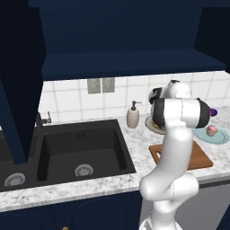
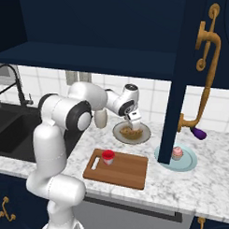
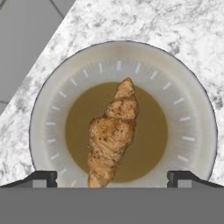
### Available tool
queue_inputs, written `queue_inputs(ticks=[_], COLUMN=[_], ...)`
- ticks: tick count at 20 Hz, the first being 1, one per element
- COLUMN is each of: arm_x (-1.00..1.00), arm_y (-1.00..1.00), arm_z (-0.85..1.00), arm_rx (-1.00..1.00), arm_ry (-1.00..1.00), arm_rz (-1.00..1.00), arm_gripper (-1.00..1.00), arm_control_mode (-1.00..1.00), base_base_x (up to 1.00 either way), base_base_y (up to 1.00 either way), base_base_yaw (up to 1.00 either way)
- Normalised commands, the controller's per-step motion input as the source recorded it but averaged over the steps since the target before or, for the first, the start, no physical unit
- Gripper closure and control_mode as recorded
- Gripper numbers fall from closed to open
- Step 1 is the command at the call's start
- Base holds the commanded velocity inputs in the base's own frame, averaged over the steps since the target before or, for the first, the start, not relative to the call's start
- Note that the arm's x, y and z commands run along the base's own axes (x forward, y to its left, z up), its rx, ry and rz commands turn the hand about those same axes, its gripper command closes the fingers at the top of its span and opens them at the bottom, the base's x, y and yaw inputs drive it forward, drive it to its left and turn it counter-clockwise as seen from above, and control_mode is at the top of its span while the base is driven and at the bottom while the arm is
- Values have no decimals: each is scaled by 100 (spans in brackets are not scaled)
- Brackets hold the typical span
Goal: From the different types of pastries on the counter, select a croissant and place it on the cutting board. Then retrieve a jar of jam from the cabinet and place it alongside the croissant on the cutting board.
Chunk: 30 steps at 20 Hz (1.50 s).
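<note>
One lumpy golden croissant (image 3: 112, 131) on round plate (image 3: 192, 113) beneath spread end effector (image 3: 112, 177).

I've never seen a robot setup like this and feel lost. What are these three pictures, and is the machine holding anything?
It is a white robot arm in a rendered kitchen. Two pictures come from cameras behind the arm, one on its left and one on its right. The third looks down from the hand itself. The gripper hangs open over a plate with a croissant on it and holds nothing. On the counter a cutting board carries a red jar, and a cupcake sits on a blue plate. A soap bottle stands by the black sink.
</note>
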Motion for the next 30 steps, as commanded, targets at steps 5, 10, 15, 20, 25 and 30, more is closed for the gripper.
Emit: queue_inputs(ticks=[5, 10, 15, 20, 25, 30], arm_x=[12, 3, 3, 12, 23, 19], arm_y=[0, -1, -1, -4, -1, -4], arm_z=[-12, -18, -13, -13, -12, -20], arm_rx=[0, 0, 0, 0, 0, 0], arm_ry=[3, 8, 6, 7, 4, 8], arm_rz=[0, 0, 0, 0, 0, 0], arm_gripper=[-100, -100, -100, -100, -100, -100], arm_control_mode=[-100, -100, -100, -100, -100, -100], base_base_x=[0, 0, 0, 0, 0, 0], base_base_y=[0, 0, 0, 0, 0, 0], base_base_yaw=[0, 0, 0, 0, 0, 0])
